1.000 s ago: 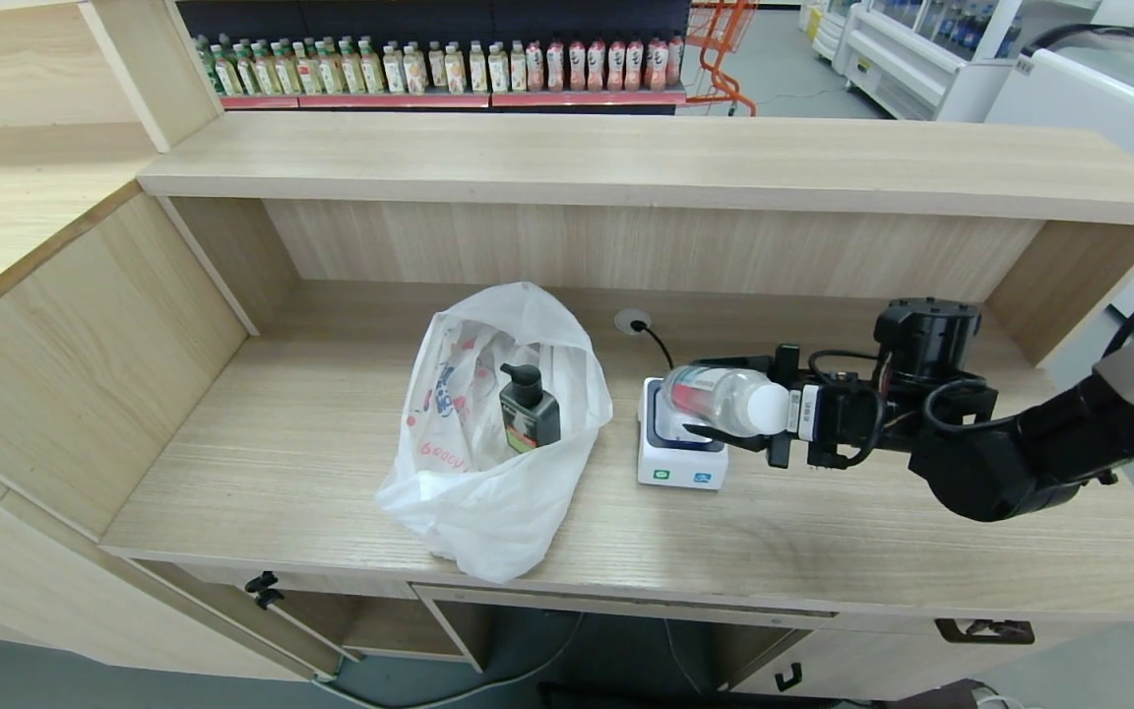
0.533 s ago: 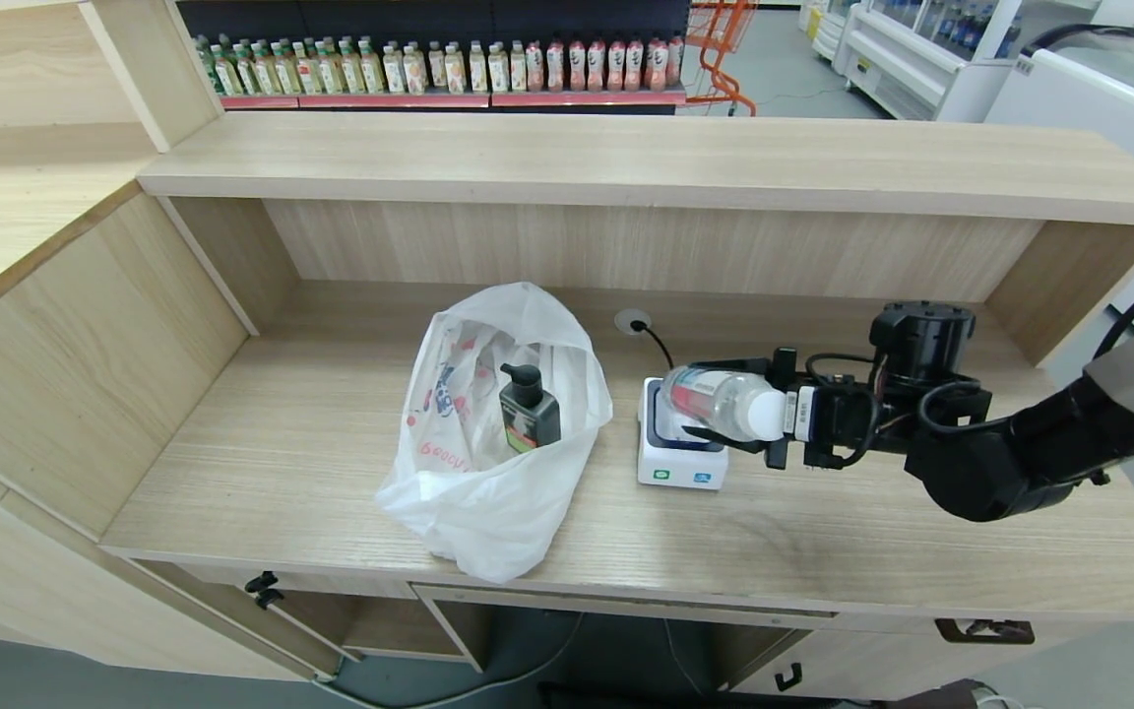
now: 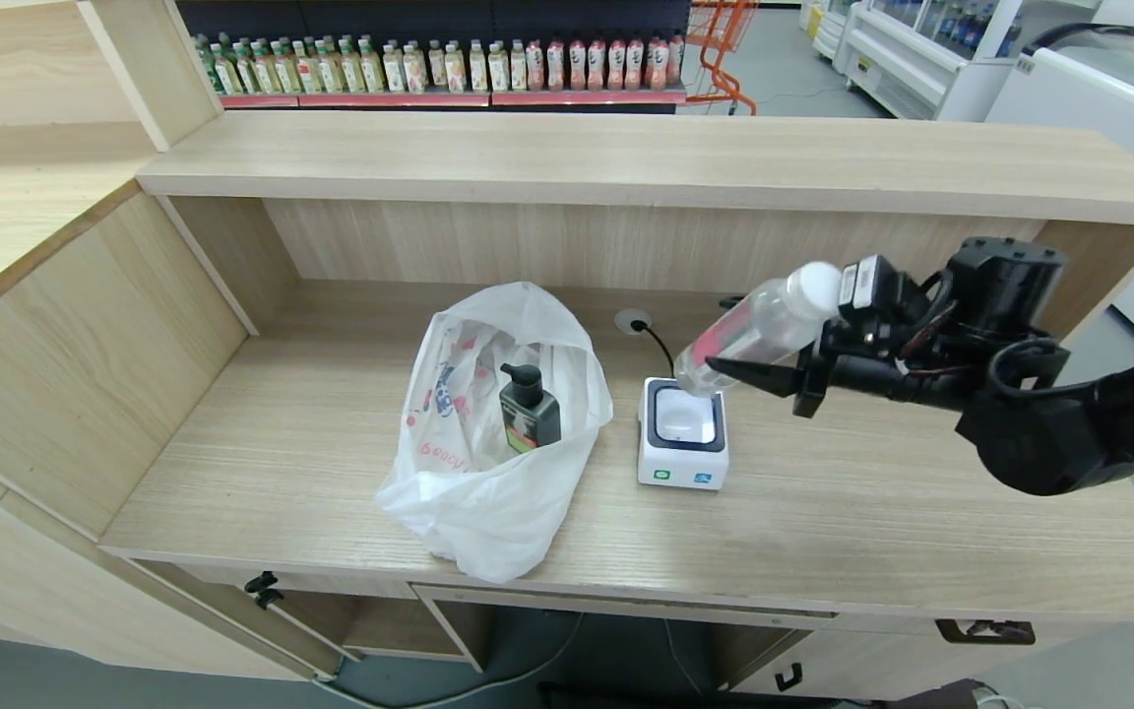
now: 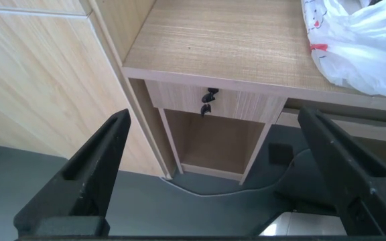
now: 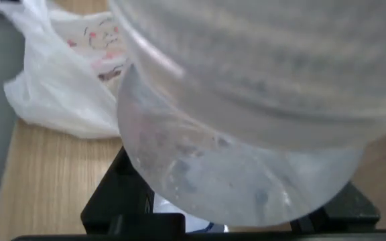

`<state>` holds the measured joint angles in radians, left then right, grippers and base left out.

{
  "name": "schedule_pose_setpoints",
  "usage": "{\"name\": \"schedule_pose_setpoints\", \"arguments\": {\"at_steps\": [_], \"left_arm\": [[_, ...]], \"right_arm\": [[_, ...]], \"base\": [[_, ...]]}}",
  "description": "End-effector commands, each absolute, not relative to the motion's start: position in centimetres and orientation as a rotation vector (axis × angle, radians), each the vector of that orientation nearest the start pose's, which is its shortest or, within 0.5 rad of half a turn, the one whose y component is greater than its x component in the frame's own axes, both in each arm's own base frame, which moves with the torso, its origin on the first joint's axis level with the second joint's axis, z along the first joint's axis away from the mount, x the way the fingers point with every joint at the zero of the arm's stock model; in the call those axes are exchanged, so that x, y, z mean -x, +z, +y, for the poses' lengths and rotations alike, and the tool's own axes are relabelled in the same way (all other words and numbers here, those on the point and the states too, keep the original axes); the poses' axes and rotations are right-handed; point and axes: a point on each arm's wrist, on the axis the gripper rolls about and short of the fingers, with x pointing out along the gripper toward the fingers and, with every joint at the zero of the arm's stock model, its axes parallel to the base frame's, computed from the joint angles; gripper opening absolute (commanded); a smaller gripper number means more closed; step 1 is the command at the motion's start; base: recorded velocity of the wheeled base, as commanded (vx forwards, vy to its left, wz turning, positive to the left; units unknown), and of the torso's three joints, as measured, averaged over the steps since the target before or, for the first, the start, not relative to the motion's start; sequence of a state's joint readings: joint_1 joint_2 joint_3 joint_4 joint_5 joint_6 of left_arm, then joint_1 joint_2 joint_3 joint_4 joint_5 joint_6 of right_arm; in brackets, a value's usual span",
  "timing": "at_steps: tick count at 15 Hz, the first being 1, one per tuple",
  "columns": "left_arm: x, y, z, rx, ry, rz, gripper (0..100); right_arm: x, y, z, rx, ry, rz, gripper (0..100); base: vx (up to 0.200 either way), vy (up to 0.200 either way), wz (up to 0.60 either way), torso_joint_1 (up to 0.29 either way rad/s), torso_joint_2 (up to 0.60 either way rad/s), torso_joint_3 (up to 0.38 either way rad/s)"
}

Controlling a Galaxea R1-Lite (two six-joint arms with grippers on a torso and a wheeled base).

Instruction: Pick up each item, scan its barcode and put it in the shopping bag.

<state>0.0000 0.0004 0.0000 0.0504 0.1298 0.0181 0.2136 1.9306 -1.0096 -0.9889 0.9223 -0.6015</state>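
My right gripper [image 3: 759, 359] is shut on a clear plastic bottle [image 3: 752, 327] with a white cap and a red label. It holds the bottle tilted in the air, base down, just above the back of the white barcode scanner [image 3: 682, 445] on the counter. The bottle [image 5: 246, 107] sits very close to the right wrist camera, with the shopping bag [image 5: 66, 80] behind it. The white shopping bag [image 3: 488, 433] stands open left of the scanner, with a dark pump bottle [image 3: 528, 409] inside. My left gripper [image 4: 213, 167] is open, held higher than the counter top in front of the counter's left part, above the floor.
The wooden counter [image 3: 872, 512] has a raised back ledge [image 3: 646, 162] and side walls. A cable runs from the scanner to a grommet [image 3: 633, 321] at the back. Drawers with black handles [image 4: 208, 100] sit under the counter edge. Bare counter lies right of the scanner.
My right gripper has lifted the bottle up and back off the scanner's face and tilted it, cap upward. The bag and scanner have not moved.
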Motion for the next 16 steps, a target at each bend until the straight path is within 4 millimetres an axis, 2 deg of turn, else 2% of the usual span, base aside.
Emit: {"name": "schedule_pose_setpoints", "arguments": {"at_steps": [1,3,7,11,16], "left_arm": [[2.3,7.0,0.3,-0.022,0.13,0.052,100],[2.3,7.0,0.3,-0.022,0.13,0.052,100],[2.3,7.0,0.3,-0.022,0.13,0.052,100],[2.3,7.0,0.3,-0.022,0.13,0.052,100],[2.3,7.0,0.3,-0.022,0.13,0.052,100]], "right_arm": [[-32.5,23.5,8.4,0.438,0.966,-0.397,0],[-31.4,24.1,7.8,0.199,0.813,-0.264,0],[-30.7,23.6,7.4,-0.091,0.661,-0.1,0],[-30.9,22.9,8.2,-0.216,0.667,-0.015,0],[-32.4,20.6,9.6,-0.236,0.688,0.059,0]], "base": [[0.0,0.0,0.0,0.0,0.0,0.0],[0.0,0.0,0.0,0.0,0.0,0.0],[0.0,0.2,0.0,-0.002,0.0,0.005],[0.0,0.2,0.0,0.007,0.0,0.0],[0.0,0.0,0.0,0.0,0.0,0.0]]}}
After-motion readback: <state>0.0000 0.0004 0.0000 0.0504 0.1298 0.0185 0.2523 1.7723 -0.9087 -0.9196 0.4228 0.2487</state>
